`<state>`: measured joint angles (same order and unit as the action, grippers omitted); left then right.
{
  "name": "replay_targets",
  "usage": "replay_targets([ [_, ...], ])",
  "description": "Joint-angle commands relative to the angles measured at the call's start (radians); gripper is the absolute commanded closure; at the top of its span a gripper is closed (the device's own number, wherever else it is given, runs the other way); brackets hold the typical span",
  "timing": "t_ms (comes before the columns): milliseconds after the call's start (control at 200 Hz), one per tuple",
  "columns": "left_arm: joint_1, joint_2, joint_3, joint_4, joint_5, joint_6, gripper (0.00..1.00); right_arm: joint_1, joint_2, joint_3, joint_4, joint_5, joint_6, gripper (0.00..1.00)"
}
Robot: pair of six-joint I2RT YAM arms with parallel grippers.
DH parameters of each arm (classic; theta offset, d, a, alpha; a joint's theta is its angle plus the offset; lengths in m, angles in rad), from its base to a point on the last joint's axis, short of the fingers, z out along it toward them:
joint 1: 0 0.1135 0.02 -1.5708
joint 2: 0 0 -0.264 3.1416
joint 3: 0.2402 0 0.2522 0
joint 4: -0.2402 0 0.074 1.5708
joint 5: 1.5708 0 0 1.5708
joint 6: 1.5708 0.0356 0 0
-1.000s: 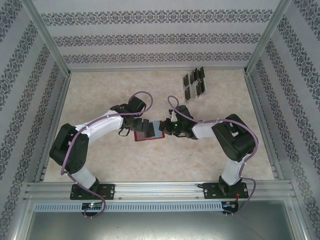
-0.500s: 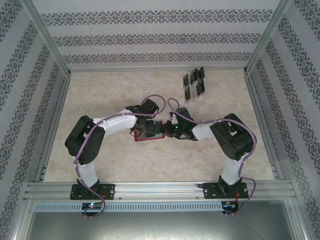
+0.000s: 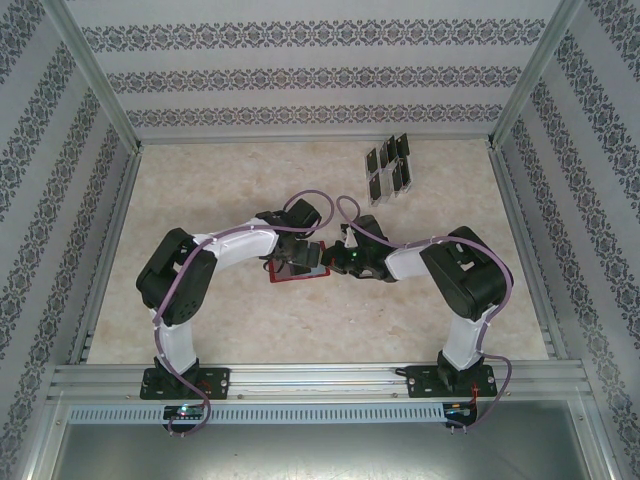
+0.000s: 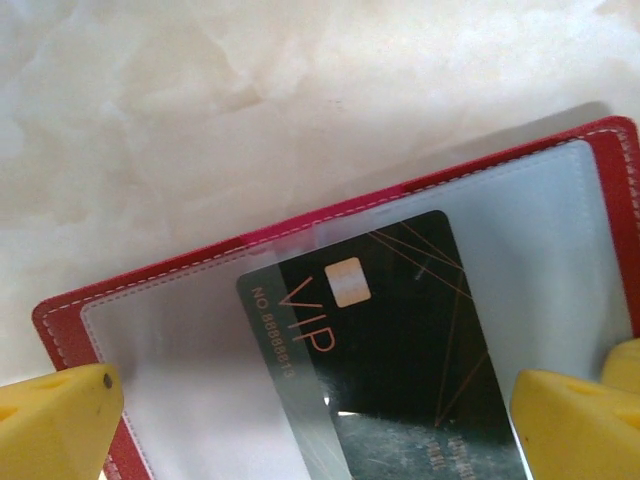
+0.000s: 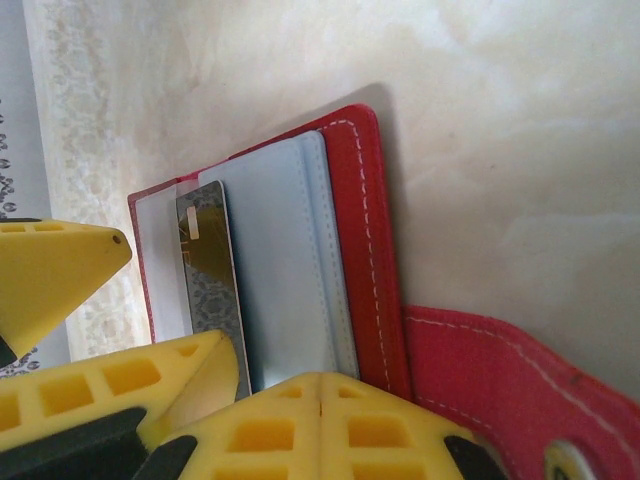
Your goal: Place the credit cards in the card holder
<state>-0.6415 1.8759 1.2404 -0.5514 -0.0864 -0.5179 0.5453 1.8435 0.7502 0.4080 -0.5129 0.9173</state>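
— What has changed over the last second?
— Mostly the left arm (image 3: 215,248). A second ago its elbow sat far out to the left, with its gripper at the card holder's left edge. Now the elbow is drawn in and the left gripper (image 4: 315,400) hangs right over the card holder (image 4: 180,272).
— Is it gripping anything?
— No, it is released. Its yellow fingers (image 4: 55,420) stand wide apart, one at each side of the open card holder. Whether they touch it I cannot tell.
— And the card?
— One black credit card (image 4: 400,330), marked VIP with a gold chip, lies tilted inside the card holder. Its left part is tucked under the clear pocket (image 4: 180,340). From above, the grey-blue panel that showed a second ago is now partly hidden beneath the left gripper.
— The right side?
— Hardly moved. The right gripper (image 3: 332,258) stays at the card holder's right edge, clenched. In the right wrist view its fingers meet over the grey panel (image 5: 285,280) and red cover, pinching the card holder there.
— Has the card holder shifted?
— No, it is in the same spot at the middle of the surface (image 3: 200,180), lying open.
— The rest of the cards?
— The other credit cards (image 3: 388,168) stand in their rack near the far edge, well apart from both grippers, as before.
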Motion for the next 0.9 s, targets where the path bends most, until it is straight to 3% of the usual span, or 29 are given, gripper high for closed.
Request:
replay_targets([
  [0, -0.011, 0.02, 0.003, -0.04, -0.047, -0.007, 0.0, -0.007, 0.027, -0.018, -0.005, 0.016, 0.002, 1.0],
  [894, 0.037, -0.096, -0.119, -0.05, -0.11, 0.015, 0.0, -0.013, 0.022, -0.017, -0.024, 0.024, -0.001, 1.0],
])
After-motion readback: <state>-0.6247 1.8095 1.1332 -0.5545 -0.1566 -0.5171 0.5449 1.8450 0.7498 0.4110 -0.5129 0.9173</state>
